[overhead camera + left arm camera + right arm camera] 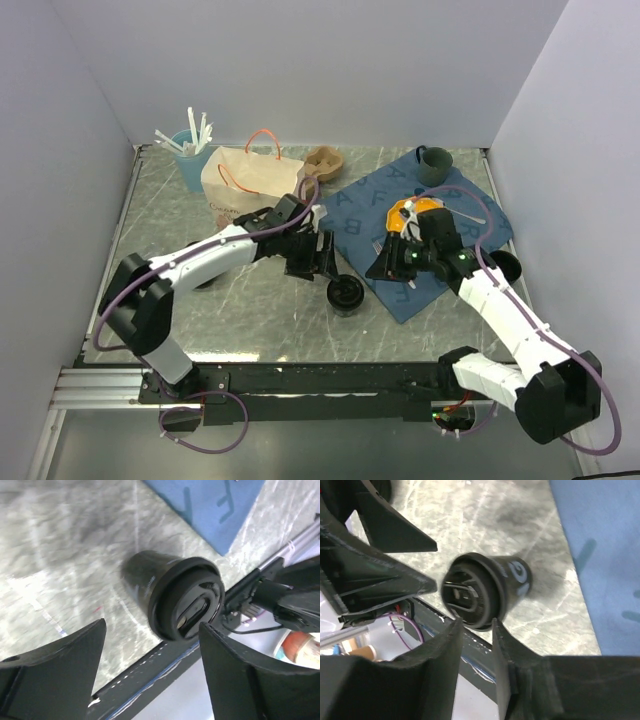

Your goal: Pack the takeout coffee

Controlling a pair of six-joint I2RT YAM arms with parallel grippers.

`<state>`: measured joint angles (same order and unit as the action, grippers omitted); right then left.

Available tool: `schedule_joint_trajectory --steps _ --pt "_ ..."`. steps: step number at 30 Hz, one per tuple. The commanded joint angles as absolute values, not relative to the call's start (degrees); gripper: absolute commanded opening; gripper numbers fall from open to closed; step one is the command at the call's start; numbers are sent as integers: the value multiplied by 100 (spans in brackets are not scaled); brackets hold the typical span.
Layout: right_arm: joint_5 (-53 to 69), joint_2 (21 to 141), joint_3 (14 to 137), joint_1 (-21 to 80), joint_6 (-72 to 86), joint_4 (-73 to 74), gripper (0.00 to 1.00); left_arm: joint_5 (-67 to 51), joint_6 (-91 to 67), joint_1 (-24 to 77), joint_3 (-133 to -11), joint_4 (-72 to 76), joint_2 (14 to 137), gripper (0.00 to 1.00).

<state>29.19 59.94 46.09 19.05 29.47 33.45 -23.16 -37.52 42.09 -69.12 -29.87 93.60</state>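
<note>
The takeout coffee (345, 294) is a small black cup with a dark lid. It stands on the marble table just off the blue mat's near corner. It also shows in the left wrist view (175, 597) and in the right wrist view (485, 590). My left gripper (322, 265) is wide open and empty just behind and left of the cup, with the cup ahead of its fingertips (152, 630). My right gripper (385, 265) is to the cup's right. Its jaws (476, 625) are open by a narrow gap and empty, short of the lid. The paper bag (250, 185) lies at the back left.
A blue lettered mat (360, 200) covers the right side, with a teal mug (434, 165) and an orange plate (410, 215) on it. A light-blue cup of white sticks (190, 160) stands at the back left. A brown object (322, 160) lies to the right of the bag. White walls enclose the table.
</note>
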Motion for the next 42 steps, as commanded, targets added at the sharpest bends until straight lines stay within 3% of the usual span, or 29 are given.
schedule_joint_trajectory --steps 1,5,10,24,37,42 --pt "2584 6222 5238 2346 2979 3498 34 -1548 -3542 4236 -6786 -3305 8728 77" --pt "2961 6530 5388 2593 3198 3174 25 -1616 -3594 4236 -6303 -2841 8403 64" --pt "3041 6855 5282 2654 3296 2979 20 -1942 -3630 4236 -5968 -2295 8498 59" --pt "3050 7444 4632 2654 3270 2549 19 -2285 -3885 4263 -5529 -1582 8780 57" --pt "2769 7418 3929 2654 3261 2303 17 -1073 -3938 4737 -4949 -2038 9034 48" --pt "2707 7260 4183 2654 3173 2556 18 -932 -3911 4799 -5158 -2100 8685 52"
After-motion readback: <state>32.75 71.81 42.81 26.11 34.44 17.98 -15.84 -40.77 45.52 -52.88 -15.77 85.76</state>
